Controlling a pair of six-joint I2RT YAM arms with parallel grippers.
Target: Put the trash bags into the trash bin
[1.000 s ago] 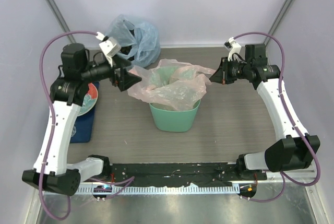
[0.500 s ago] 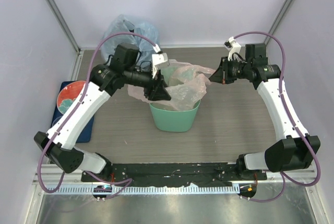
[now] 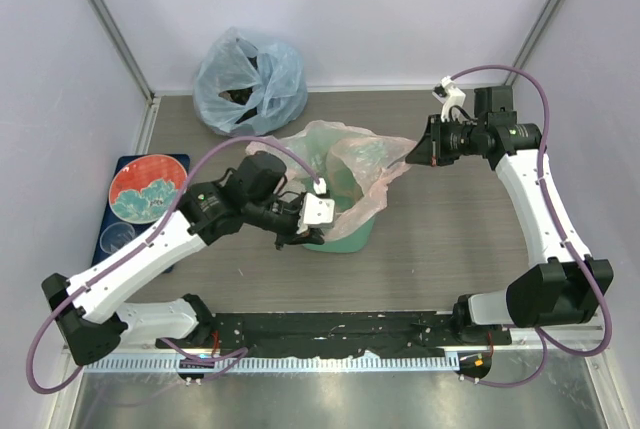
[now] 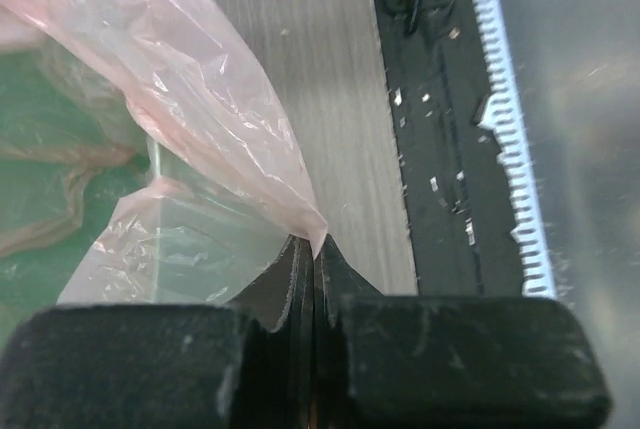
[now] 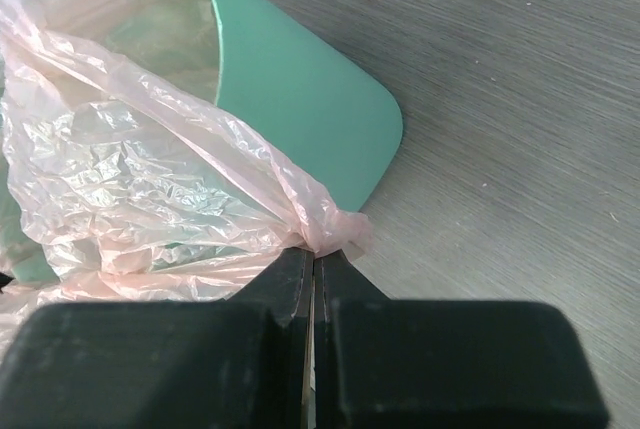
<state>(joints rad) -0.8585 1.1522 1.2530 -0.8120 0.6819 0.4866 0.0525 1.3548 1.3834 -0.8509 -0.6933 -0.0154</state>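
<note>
The pale-pink trash bag lies crumpled over the mouth of the mint-green trash bin at the table's middle. My left gripper sits at the bin's near-left side. In the left wrist view it is shut on the near edge of the pink film, and the bin shows green through the plastic. My right gripper is at the bin's far right. It is shut on a bunched corner of the bag, just past the bin's rim.
A bulging pale-blue bag sits at the back left by the wall. A red patterned plate rests on a blue tray at the left edge. The black rail runs along the near edge.
My left arm swung from the bin's far-left side round to its near side, and its jaws went from open to shut on the bag's edge. The right gripper barely moved.
</note>
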